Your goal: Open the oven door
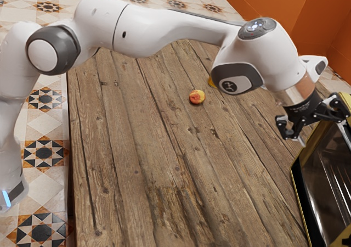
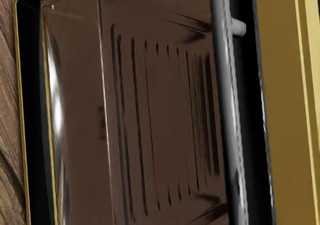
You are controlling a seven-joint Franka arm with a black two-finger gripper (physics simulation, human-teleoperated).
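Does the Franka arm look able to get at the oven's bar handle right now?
Likely yes: the gripper is open, close by the oven, and nothing lies across the visible stretch of bar handle.

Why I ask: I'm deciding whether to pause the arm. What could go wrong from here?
The gripper is open and has not gripped the handle, so closing off-line might miss it. The handle runs close in front of the oven door, so a fingertip could knock the glass. The bar also looks smooth and rounded, so a grip might slip under pull.
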